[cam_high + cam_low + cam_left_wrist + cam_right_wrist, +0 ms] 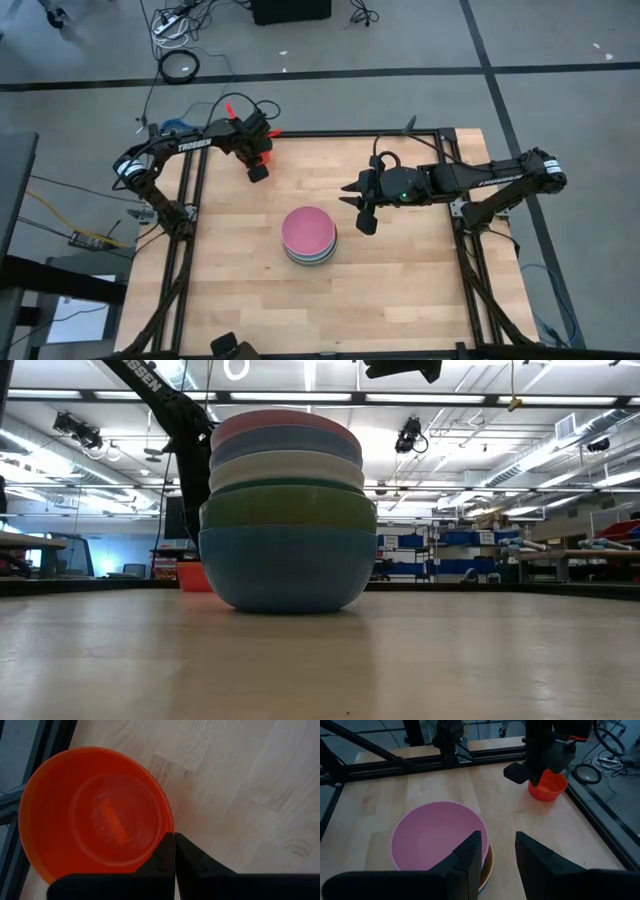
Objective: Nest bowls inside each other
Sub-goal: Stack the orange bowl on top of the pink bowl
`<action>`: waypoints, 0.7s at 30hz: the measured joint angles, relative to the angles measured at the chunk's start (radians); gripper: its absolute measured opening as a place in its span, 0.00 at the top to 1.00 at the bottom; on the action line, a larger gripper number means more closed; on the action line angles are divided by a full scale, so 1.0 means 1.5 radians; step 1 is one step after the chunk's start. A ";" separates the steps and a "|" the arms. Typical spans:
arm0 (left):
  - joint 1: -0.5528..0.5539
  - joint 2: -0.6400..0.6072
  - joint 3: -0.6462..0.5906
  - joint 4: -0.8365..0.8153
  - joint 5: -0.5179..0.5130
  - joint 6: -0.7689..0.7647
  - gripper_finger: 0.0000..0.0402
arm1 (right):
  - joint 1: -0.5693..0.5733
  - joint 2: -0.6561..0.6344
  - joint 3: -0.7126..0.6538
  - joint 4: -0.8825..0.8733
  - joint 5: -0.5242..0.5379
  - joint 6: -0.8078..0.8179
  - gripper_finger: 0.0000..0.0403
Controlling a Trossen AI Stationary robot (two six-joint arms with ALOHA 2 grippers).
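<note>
A small red bowl (95,815) stands on its base near the table's far left corner, also seen in the right wrist view (549,787) and low behind the stack (193,575). My left gripper (174,836) is over it, pointing steeply down and shut on it. At the table's middle stands a stack of nested bowls (308,236), open side up, with the pink bowl (437,835) on top and a blue one (285,570) at the bottom. My right gripper (497,855) hangs open above the table just right of the stack, with nothing between its fingers. My left gripper pinches the red bowl's rim (169,826) on the side toward the table's middle. One finger (160,857) is inside the bowl and the other (192,857) outside. The fingers come from above, slanting down. The bowl sits upright on the table.
Black frame rails (195,190) run along the table's left and far edges close to the red bowl. Bare wood (400,290) lies near and right of the stack. Cables and a dark box lie on the floor beyond the far edge.
</note>
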 joint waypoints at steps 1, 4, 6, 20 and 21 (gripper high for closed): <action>0.000 0.000 0.000 0.000 0.001 0.000 0.99 | 0.000 0.000 0.000 0.000 0.000 0.000 0.74; 0.000 0.000 0.000 0.000 0.001 0.000 1.00 | 0.000 0.000 0.000 0.000 0.000 0.000 0.74; 0.000 0.000 0.000 0.002 0.001 -0.001 1.00 | 0.000 0.000 0.000 0.000 0.000 0.000 0.74; -0.007 0.000 0.002 -0.001 -0.028 -0.006 1.00 | 0.000 0.000 0.000 0.000 0.000 -0.012 0.74; -0.008 0.000 0.002 -0.002 -0.029 -0.006 1.00 | 0.000 0.000 0.000 0.000 0.000 -0.013 0.74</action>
